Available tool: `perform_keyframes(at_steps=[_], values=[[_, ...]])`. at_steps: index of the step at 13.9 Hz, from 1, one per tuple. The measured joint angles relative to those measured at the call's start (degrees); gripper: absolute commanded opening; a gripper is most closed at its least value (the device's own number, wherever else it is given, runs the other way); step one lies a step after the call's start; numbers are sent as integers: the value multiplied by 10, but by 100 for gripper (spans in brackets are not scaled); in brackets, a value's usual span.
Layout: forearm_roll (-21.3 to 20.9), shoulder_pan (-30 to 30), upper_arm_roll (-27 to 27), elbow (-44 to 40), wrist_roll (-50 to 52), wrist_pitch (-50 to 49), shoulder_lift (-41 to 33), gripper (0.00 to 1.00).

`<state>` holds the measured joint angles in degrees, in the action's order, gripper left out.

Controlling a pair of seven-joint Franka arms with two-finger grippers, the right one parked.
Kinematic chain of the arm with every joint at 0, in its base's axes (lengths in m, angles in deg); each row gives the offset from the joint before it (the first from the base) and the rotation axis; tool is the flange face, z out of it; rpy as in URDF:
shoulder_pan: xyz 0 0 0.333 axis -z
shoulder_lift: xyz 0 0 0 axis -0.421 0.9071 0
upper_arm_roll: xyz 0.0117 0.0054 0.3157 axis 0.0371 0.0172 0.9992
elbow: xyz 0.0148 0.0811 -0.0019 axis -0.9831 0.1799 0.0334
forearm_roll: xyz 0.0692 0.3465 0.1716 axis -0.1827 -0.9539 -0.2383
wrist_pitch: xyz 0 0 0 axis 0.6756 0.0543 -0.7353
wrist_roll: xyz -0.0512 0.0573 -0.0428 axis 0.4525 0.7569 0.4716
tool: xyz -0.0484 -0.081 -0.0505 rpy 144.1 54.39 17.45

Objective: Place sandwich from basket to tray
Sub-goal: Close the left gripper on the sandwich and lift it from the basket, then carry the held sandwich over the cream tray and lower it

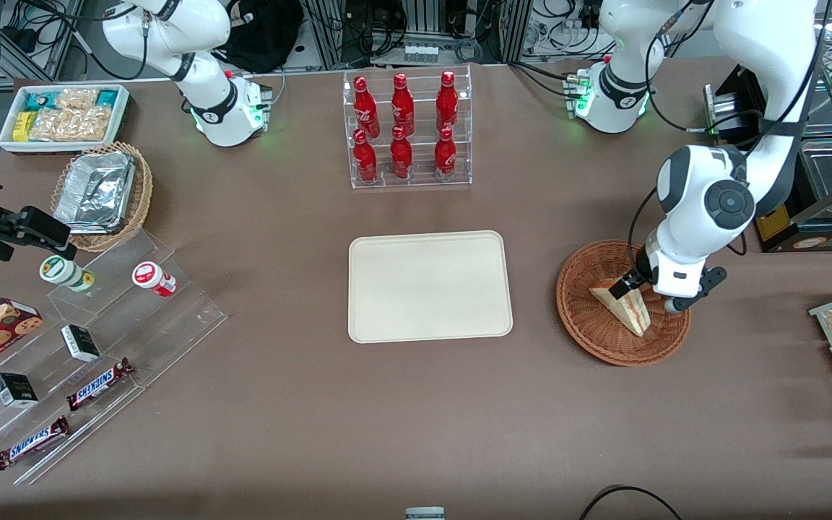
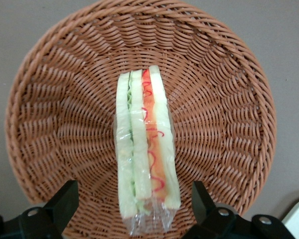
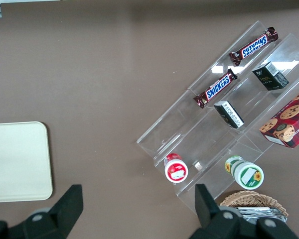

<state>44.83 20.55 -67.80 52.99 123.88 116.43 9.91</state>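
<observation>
Gripper [image 2: 134, 209] is positioned low over the basket [image 1: 589, 328], fingers spread wide on either side of the sandwich [image 2: 145, 149]; nothing is gripped yet. In the wrist view one finger [image 2: 62, 204] is seen off one bread face and the other off the opposite face, with clear gaps between both and the bread.

The sandwich is stood on edge in the basket's middle, directly beneath the gripper, filling layers turned upward, clear wrap bunched at the end nearest the fingers. It is wholly inside the basket; the tray [image 1: 430, 287] is bare.

Step in hand, as judged: descent and closure on the wedge.
- The fingers should be lowered further so the pads meet the flat bread faces, not the loose wrap.
- The grip is best taken nearer the wedge's thick end; soft bread will probably crush, so closure should be gentle.
- The wedge appears roughly centred between the fingers; little correction seems needed.

Edges and room:
- The basket rim rises all around the gripper; a straight lift should be made before any sideways travel.
- Between gripper and tray only bare table [image 1: 531, 397] is seen, toward the parked arm's end.
- The rack of red bottles [image 1: 407, 130] stands well apart from that path.
- The tray's rim is low; a central, flat set-down is advisable.
</observation>
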Motion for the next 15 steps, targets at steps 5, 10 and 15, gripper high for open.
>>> perform_keyframes(at_steps=[5, 10, 15], values=[[0, 0, -1, 0, 2, 38, 37, 23], [0, 0, -1, -20, 2, 40, 35, 12], [0, 0, -3, -122, 2, -161, -10, 14]])
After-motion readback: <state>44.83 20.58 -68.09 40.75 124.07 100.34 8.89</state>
